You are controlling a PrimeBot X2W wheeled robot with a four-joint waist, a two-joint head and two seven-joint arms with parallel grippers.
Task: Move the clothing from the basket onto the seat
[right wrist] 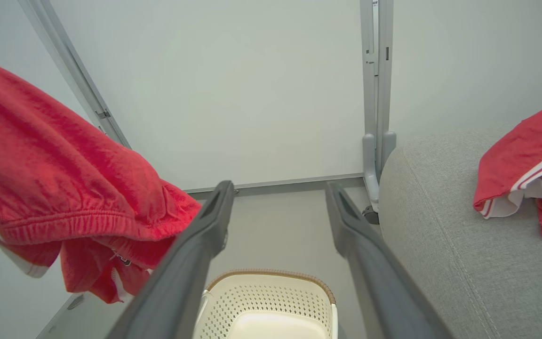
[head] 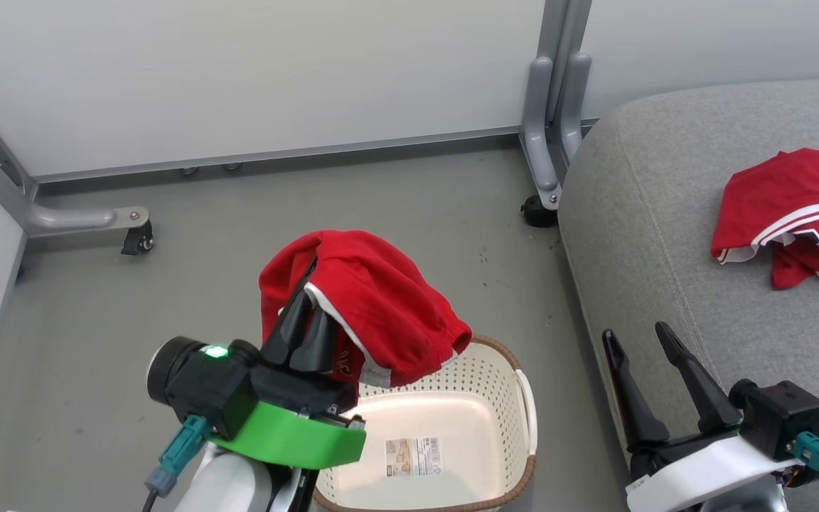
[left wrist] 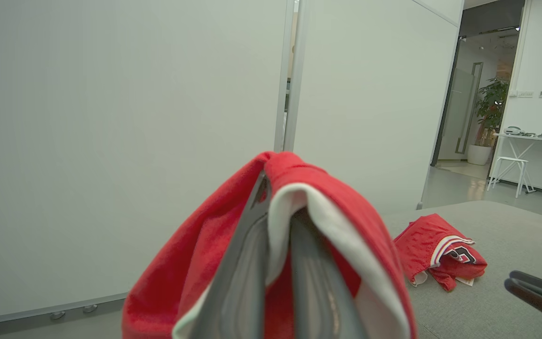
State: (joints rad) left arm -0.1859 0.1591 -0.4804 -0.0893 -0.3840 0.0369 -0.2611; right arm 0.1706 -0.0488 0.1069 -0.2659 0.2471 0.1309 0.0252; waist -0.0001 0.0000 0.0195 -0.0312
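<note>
Red cloth, soft, light and limp: one garment (head: 374, 299) droops from the left gripper (head: 313, 284), clamped on a bunched white-trimmed fold above the basket's (head: 502, 348) back rim. A second garment (head: 786, 199) lies on the seat (head: 651, 235), away from its corner; the right gripper (head: 635, 333) gapes empty.

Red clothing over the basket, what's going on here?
The robot is moving clothing from the basket to the seat. Its left gripper is shut on a red garment, held up above the basket. A second red garment lies on the seat. The right gripper is open and holds nothing.
</note>
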